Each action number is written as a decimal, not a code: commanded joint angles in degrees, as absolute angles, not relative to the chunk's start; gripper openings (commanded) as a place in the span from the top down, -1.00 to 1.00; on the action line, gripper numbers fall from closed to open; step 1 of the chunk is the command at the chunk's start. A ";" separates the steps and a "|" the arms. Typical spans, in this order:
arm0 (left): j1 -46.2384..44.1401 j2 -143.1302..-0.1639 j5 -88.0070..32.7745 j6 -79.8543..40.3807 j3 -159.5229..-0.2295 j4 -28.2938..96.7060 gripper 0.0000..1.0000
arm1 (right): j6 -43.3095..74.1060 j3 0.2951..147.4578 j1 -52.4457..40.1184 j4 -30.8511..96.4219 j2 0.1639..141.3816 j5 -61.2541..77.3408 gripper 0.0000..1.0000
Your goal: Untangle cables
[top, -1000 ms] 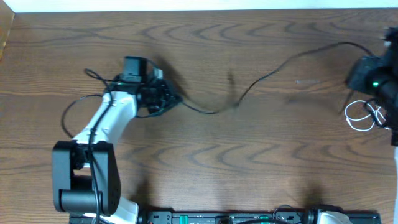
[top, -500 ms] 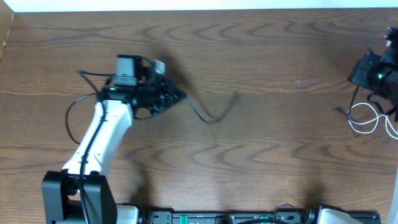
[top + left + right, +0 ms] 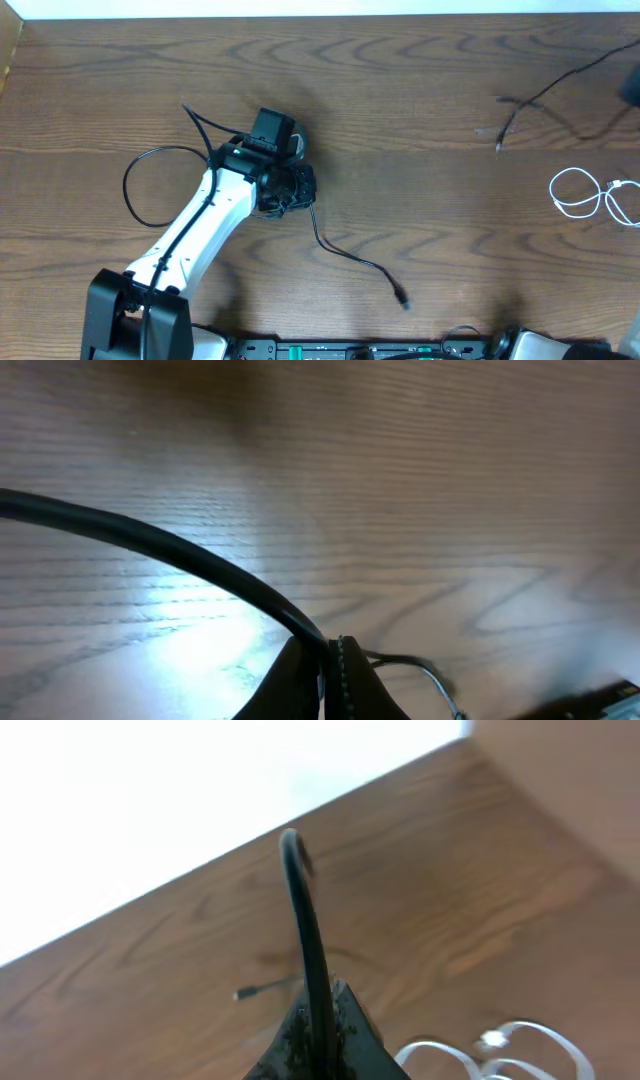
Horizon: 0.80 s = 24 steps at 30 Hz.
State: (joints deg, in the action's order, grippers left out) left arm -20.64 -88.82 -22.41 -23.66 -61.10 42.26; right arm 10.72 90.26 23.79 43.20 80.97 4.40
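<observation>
My left end effector (image 3: 328, 656) is clamped on the black cable (image 3: 180, 555), whose tail trails away across the counter (image 3: 400, 80). My right end effector (image 3: 318, 1022) pinches a second black cable (image 3: 305, 910), with the white cable (image 3: 500, 1042) nearby.

I counted three thin cables on the one worktop (image 3: 450, 230): a first black cable (image 3: 352, 259), a second black cable (image 3: 545, 92), and only one white cable (image 3: 585, 195).
</observation>
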 commanded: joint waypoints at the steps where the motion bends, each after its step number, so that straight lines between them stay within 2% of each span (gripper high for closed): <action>1: -21.28 -88.38 -19.40 -22.55 -60.97 42.61 0.85 | 12.64 91.07 29.52 43.20 80.86 1.98 0.98; 6: -21.98 -88.36 -19.40 -22.52 -60.97 42.59 0.85 | 16.34 90.98 36.71 46.04 82.46 0.36 0.98; 10: -22.72 -88.36 -19.40 -22.52 -60.97 42.13 0.85 | 17.34 90.96 37.50 46.76 84.60 2.11 0.94; 13: -23.62 -88.36 -19.42 -22.41 -60.97 40.23 0.85 | 17.30 90.96 37.41 47.42 85.73 7.38 0.17; 14: -24.03 -88.33 -19.53 -21.54 -60.99 39.35 0.85 | 17.21 90.96 37.41 47.72 86.00 9.69 0.09; 20: -28.01 -88.33 -18.13 -12.21 -67.02 40.07 0.85 | 11.53 90.96 37.12 52.69 86.61 27.57 0.03; 24: -30.26 -88.36 -15.94 -11.66 -75.11 41.80 0.85 | 8.45 90.96 35.77 57.91 86.61 29.10 0.03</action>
